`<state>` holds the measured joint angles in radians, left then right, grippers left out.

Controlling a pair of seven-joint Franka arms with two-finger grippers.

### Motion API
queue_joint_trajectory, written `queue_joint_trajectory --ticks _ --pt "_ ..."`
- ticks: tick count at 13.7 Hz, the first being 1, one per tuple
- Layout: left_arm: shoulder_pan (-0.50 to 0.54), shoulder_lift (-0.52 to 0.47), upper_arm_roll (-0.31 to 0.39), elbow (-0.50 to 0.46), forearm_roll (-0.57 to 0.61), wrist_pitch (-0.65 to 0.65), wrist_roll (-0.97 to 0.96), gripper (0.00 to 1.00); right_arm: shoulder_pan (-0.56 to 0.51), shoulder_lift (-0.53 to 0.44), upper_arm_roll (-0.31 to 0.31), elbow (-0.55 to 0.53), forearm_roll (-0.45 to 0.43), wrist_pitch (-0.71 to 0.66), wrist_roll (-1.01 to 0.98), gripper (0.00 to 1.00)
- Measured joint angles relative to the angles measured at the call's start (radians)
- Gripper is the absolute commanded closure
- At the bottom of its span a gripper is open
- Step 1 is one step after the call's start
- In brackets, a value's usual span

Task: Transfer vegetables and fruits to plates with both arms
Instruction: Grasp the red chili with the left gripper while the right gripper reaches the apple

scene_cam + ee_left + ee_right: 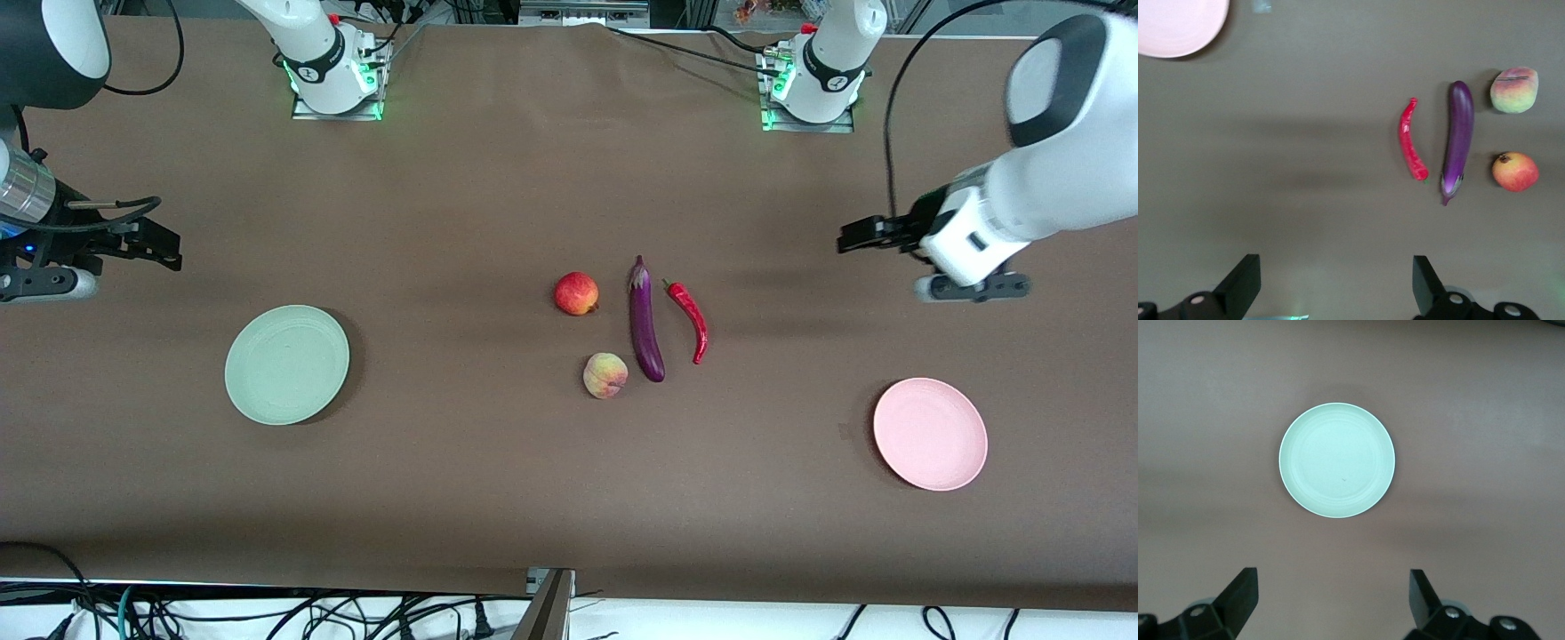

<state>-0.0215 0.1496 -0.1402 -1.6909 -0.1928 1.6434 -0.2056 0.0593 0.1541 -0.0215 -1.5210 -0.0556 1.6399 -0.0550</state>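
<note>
Left gripper (1331, 283): jaws wide apart, nothing between them, up in the air over bare tablecloth (498, 196) toward the left arm's end. Its wrist cam looks down on the produce group and a slice of the pink plate (1175, 25).

Right gripper (1331, 600): also spread wide, holding nothing, up over bare cloth at the right arm's end, with the green plate (1337, 459) centred in its wrist cam. In the front view it shows at approx the edge of frame (147, 242); left gripper shows there too (876, 233).

Landmark = eggplant (645, 322), mid-table, long axis running toward/away from the front camera, stem end farther from it.
- Chili (692, 318): just beside the eggplant on the left-arm side, roughly parallel, not touching; green stem end farther from camera.
- Red fruit (577, 293): near the eggplant on the right-arm side, level w/ its stem end, clear gap.
- Peach (605, 375): same side, by the eggplant's rounded tip, close, whether touching can't be told; nearer the camera than the red fruit.
- Green plate (287, 364): well apart from the eggplant toward the right arm's end, nothing on it.
- Pink plate (930, 434): well apart toward the left arm's end, nearer the camera than the eggplant, nothing on it.

All four items lie on the cloth, none on a plate.
</note>
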Motion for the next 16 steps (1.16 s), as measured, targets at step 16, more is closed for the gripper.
queue_joint_trajectory --ticks 16 --pt "-0.126 0.398 -0.207 -0.174 0.134 0.592 -0.430 0.00 0.055 0.098 0.004 0.000 0.002 0.026 0.005 0.00"
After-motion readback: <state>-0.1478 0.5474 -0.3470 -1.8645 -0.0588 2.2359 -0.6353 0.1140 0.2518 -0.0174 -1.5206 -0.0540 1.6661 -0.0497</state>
